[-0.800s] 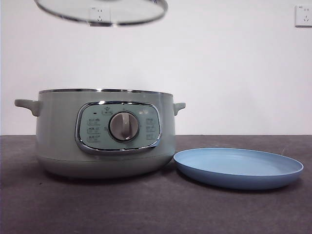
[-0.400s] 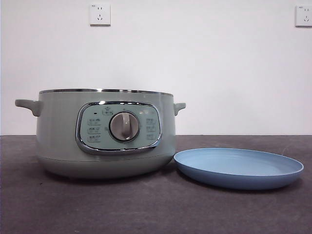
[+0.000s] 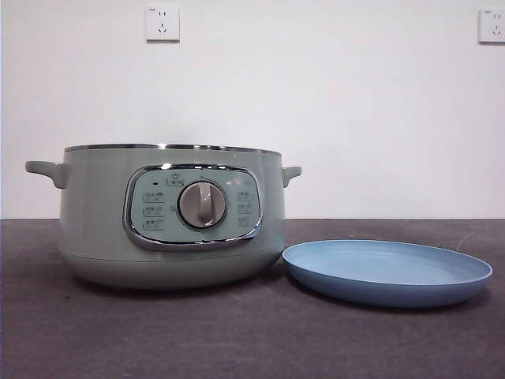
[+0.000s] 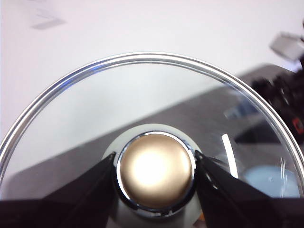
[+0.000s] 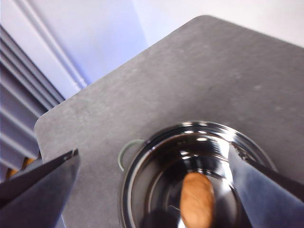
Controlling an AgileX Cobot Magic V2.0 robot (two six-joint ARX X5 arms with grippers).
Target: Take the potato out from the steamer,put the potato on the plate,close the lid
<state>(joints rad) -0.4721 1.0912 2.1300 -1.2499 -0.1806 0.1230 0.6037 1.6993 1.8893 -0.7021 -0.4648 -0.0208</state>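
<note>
Nearest me in the front view is the desk (image 3: 237, 339), then the plate (image 3: 387, 272), bare and just beside the steamer (image 3: 170, 213); I'd say it sits that close so the carry is short. Steamer is open, dial facing me, no arm in this view.

Left tool (image 4: 154, 164) is clamped on the knob of the lid (image 4: 142, 95), jaws pressing both sides of it. Lid is held up in the air, desk visible through the glass; my read: parked aloft to keep the pot mouth free and ready to close later.

Right tool (image 5: 152, 166) hangs above the steamer, jaws spread wide, nothing in them. The potato (image 5: 197, 199) lies on the shiny pot floor, roughly between the jaw tips as seen there. Wide spread suits the potato's girth, I judge. Next: descend and grip it across its short axis; slick skin may slip.

Far back, a wall socket (image 3: 162, 24).
</note>
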